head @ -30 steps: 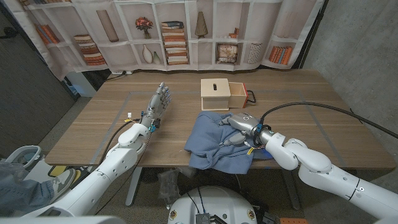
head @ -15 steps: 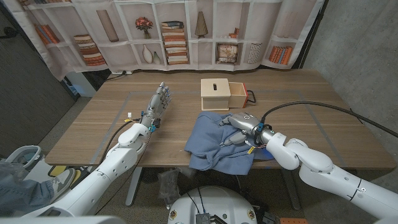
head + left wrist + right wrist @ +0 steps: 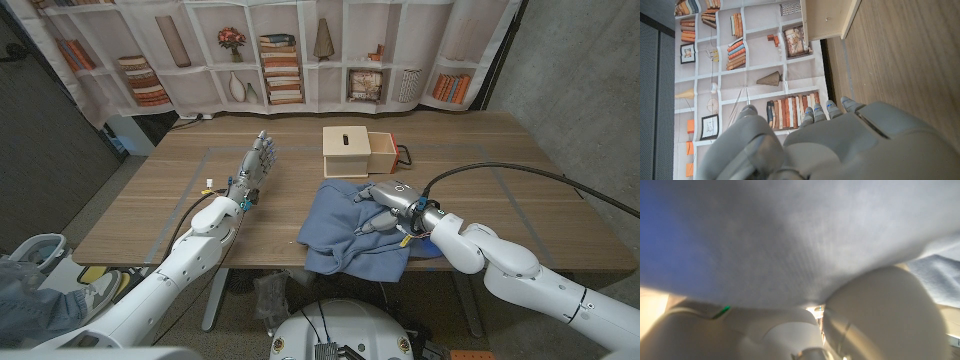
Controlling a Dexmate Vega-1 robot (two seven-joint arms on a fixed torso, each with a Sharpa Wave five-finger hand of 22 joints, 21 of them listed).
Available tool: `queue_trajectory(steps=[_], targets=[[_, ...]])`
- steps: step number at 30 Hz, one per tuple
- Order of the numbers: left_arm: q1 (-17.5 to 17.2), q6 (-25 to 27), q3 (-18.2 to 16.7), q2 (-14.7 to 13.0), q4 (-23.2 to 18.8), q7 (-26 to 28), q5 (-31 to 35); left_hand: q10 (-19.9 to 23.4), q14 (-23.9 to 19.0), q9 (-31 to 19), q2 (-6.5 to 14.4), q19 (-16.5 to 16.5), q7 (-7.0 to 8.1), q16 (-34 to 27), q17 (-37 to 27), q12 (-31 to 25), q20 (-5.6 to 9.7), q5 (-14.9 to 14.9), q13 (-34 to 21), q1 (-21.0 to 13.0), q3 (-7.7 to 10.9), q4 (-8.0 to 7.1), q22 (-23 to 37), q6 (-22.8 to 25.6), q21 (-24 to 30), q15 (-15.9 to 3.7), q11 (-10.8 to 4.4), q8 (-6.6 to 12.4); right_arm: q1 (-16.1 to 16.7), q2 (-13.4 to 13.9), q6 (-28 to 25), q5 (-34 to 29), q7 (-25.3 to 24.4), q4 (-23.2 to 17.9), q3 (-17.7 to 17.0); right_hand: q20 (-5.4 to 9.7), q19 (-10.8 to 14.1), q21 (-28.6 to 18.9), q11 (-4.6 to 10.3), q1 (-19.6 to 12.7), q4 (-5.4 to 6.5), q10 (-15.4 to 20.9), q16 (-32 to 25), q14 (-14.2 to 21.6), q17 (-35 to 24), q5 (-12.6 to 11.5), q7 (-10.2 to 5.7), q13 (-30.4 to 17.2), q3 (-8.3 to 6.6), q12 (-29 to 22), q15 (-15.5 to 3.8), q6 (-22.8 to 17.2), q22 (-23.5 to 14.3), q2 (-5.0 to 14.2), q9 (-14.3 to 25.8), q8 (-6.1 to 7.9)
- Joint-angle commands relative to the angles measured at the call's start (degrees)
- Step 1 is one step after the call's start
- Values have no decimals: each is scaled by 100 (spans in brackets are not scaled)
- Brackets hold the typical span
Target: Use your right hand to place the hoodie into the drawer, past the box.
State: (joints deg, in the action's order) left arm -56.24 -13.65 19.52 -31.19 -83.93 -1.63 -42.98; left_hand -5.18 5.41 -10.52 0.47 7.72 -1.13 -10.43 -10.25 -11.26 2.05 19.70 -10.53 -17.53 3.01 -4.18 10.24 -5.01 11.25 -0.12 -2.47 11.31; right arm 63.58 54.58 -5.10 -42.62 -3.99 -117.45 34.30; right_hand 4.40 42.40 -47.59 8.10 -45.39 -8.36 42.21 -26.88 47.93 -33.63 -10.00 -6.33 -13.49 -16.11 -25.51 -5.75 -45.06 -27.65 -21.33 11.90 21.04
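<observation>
The blue hoodie (image 3: pixel 345 230) lies crumpled on the table's near middle, one edge hanging over the front. My right hand (image 3: pixel 386 206) sits on its right part with fingers curled down into the cloth, which bunches around them; grey-blue cloth (image 3: pixel 790 240) presses close over the right hand (image 3: pixel 875 315) in the right wrist view. Just behind the hoodie stands the light wooden box (image 3: pixel 346 150), its drawer (image 3: pixel 384 150) pulled out to the right with a black handle (image 3: pixel 408 154). My left hand (image 3: pixel 254 166) stands upright on the table's left, fingers straight and apart, holding nothing.
A bookshelf-print backdrop (image 3: pixel 300 50) hangs behind the table (image 3: pixel 500 160). The left wrist view shows the left hand (image 3: pixel 840 145), the box's corner (image 3: pixel 830 17) and bare wood (image 3: pixel 900 60).
My right hand has stayed in place on the hoodie. The hoodie's outline and the left hand are unchanged.
</observation>
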Motion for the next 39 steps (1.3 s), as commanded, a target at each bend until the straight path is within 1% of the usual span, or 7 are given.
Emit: queue_trajectory(steps=[1, 12, 20, 26, 34, 36, 39], targets=[[16, -3, 17, 20, -1, 17, 22, -27, 22, -21, 42, 24, 13, -43, -29, -30, 45, -20, -20, -37, -20, -18, 20, 39, 29, 10, -7, 15, 109, 83, 85, 168, -157, -105, -158, 859, 6, -122, -10, -3123, 14, 90, -14, 101, -48, -37, -158, -25, -35, -26, -760, -254, -66, 3094, 647, 58], [15, 7, 34, 41, -22, 55, 37, -28, 23, -21, 59, 26, 5, -42, -28, -29, 45, -23, -20, -49, -20, -16, 20, 40, 29, 17, 2, 14, 215, 162, 49, 163, -321, -244, -338, 866, -28, -350, -13, -3191, 2, 197, -1, 228, -95, -45, -178, -48, -74, -31, -754, -331, -167, 3106, 698, 60], [0, 8, 47, 49, -53, 102, 63, -32, 27, -21, 67, 30, 5, -40, -28, -27, 42, -26, -20, -57, -20, -14, 19, 45, 28, 15, 7, 15, 281, 231, 83, 195, -423, -308, -471, 870, -47, -468, 32, -3233, 4, 249, 9, 295, -117, -55, -195, -64, -117, -32, -745, -361, -216, 3132, 718, 50], [-17, 16, 47, 43, -99, 144, 80, -39, 24, -21, 76, 27, 3, -41, -28, -25, 45, -29, -20, -65, -22, -12, 19, 49, 29, 18, -10, 15, 310, 259, 120, 237, -457, -344, -548, 873, -58, -571, 7, -3257, 10, 305, 17, 366, -134, -59, -208, -81, -154, -37, -740, -397, -254, 3135, 733, 42], [-16, -74, 31, 73, -53, 86, 57, -33, 26, -21, 83, 26, 6, -39, -28, -27, 47, -32, -20, -71, -25, -10, 19, 49, 30, 12, -3, 14, 339, 327, 33, 390, -233, -518, -685, 876, -78, -654, 42, -3238, 41, 343, 35, 423, -142, -59, -213, -87, -186, -27, -721, -404, -278, 3139, 751, 26], [-5, -129, 29, 105, 10, 36, 37, -31, 27, -22, 85, 28, 5, -39, -28, -27, 46, -33, -20, -73, -25, -10, 19, 51, 29, 11, -13, 15, 323, 344, 36, 518, -108, -563, -724, 875, -90, -680, -6, -3221, 56, 351, 46, 435, -143, -60, -206, -93, -196, -25, -718, -404, -285, 3139, 753, 16], [29, -149, 33, 121, 92, -44, 8, -31, 27, -22, 86, 26, 2, -39, -28, -27, 53, -33, -20, -75, -26, -9, 19, 52, 30, 15, -12, 15, 320, 358, 3, 503, -66, -627, -747, 875, -103, -703, -5, -3202, 70, 354, 55, 448, -145, -60, -206, -92, -202, -15, -716, -405, -290, 3133, 752, 6]])
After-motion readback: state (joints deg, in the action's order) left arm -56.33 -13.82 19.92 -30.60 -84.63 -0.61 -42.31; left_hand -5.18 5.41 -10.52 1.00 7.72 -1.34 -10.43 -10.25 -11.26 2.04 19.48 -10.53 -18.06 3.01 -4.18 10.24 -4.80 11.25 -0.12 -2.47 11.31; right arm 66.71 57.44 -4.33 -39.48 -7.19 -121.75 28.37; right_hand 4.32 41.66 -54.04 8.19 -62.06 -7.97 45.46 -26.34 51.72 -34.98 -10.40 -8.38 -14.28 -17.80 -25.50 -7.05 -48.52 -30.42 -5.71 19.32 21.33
